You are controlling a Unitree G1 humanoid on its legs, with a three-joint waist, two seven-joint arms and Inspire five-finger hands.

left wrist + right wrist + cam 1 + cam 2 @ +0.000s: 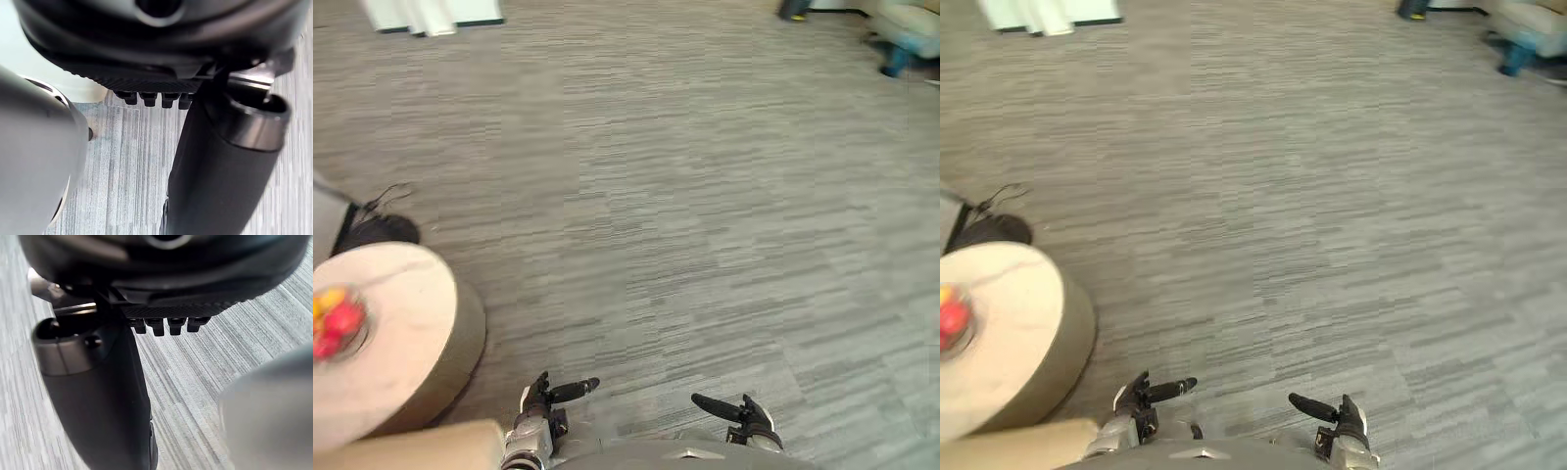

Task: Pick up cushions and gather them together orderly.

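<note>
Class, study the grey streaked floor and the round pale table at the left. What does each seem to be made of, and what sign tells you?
Grey streaked floor: likely short-pile carpet tiles, matte; the fine streaks all run in the same direction. Round pale table: smooth matte top with a darker tan side band, perhaps wood or laminate; too blurred to settle.
</note>
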